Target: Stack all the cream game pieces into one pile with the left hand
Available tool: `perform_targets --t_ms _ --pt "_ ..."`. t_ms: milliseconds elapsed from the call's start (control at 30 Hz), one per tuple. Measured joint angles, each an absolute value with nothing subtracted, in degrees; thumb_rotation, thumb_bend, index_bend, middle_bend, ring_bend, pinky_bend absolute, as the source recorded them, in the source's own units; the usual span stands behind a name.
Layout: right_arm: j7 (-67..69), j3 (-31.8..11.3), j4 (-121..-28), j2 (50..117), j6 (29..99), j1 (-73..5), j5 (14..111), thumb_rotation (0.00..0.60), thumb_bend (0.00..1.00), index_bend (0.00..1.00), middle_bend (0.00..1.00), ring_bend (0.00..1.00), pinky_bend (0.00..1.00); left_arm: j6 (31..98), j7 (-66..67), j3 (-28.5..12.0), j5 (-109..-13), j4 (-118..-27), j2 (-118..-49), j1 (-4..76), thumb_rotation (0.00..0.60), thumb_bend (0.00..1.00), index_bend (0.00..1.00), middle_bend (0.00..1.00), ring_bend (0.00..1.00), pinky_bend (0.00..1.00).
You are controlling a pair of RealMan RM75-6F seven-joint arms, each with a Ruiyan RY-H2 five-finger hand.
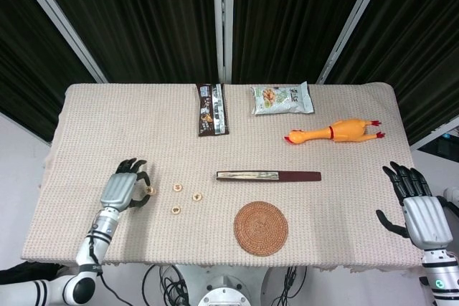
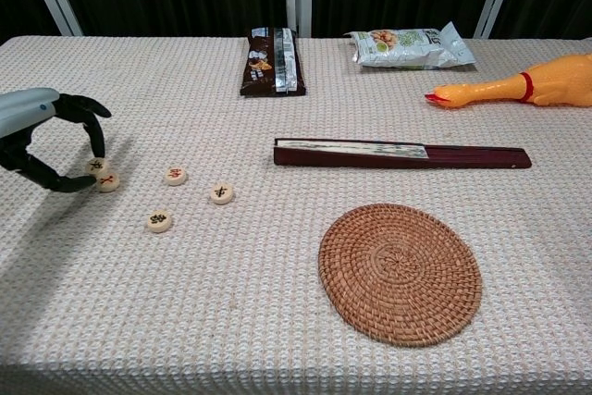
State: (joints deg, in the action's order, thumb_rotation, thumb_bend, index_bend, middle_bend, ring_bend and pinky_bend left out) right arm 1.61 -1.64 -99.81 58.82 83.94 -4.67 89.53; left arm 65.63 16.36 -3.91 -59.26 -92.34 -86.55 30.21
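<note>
Several round cream game pieces lie on the beige tablecloth at the front left. My left hand point(image 2: 37, 136) point(image 1: 122, 190) is low over the table's left side and pinches one cream piece point(image 2: 95, 166) between thumb and a fingertip. That held piece sits right beside, slightly over, another cream piece point(image 2: 110, 182) point(image 1: 150, 190) lying on the cloth. Three more pieces lie apart to the right: one point(image 2: 176, 175) point(image 1: 177, 187), one point(image 2: 221, 192) point(image 1: 197, 195) and one point(image 2: 159, 220) point(image 1: 175, 210). My right hand point(image 1: 418, 208) hangs off the table's right edge, fingers spread, holding nothing.
A closed folding fan point(image 2: 398, 153) lies across the middle. A woven round coaster point(image 2: 400, 273) sits in front of it. A dark snack bar wrapper point(image 2: 273, 60), a snack bag point(image 2: 407, 45) and a rubber chicken point(image 2: 518, 85) lie along the back.
</note>
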Motion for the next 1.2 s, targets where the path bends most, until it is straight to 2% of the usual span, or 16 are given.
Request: perform_targets --t_ms 400,1200 --pt "2.4 -2.0 -99.4 58.6 83.4 -5.0 88.7 0.6 0.24 0.0 0.0 0.0 0.0 63.4 16.5 -4.9 -58.4 -88.5 -88.7 30.0 0.6 0.29 0.53 0.11 0.0 0.0" --pt "1.9 -2.0 -99.7 58.6 83.0 -5.1 88.3 0.6 0.24 0.0 0.0 0.0 0.0 62.4 16.2 -5.8 -59.3 -87.6 -89.2 29.0 0.6 0.29 0.5 0.11 0.0 0.0"
